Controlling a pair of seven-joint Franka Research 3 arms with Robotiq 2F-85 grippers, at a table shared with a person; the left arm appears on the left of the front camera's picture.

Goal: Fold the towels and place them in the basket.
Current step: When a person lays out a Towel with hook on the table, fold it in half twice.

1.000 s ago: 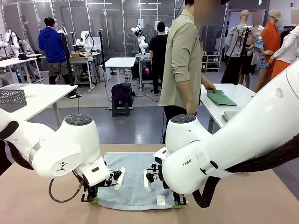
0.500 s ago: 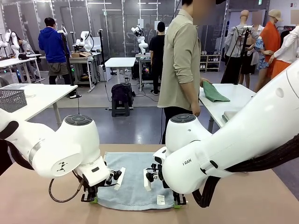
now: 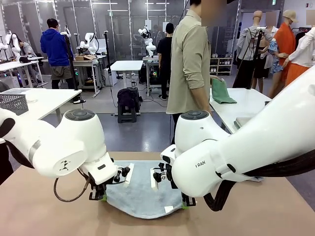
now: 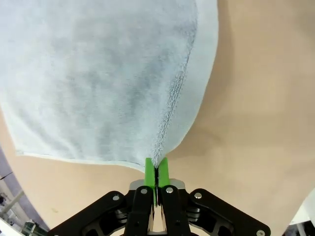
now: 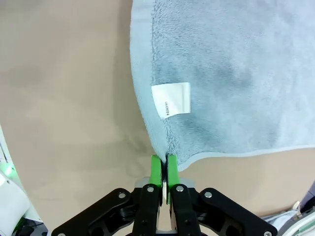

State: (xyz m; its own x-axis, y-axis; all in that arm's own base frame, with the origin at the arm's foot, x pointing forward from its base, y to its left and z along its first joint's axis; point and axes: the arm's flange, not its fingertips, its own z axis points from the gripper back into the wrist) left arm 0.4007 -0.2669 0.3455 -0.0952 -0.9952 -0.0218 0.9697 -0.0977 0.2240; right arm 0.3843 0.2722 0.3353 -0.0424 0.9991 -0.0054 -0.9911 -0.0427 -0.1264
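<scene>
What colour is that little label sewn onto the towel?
White with tiny dark print. The label on the towel shows best in the right wrist view.

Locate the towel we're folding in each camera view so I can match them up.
Front view: towel low centre, near corners pinched by the left gripper and right gripper.
Left wrist view: towel across the upper left, corner in the left gripper.
Right wrist view: towel upper right, corner in the right gripper.
Shared landmark: the tan table beneath it.
</scene>
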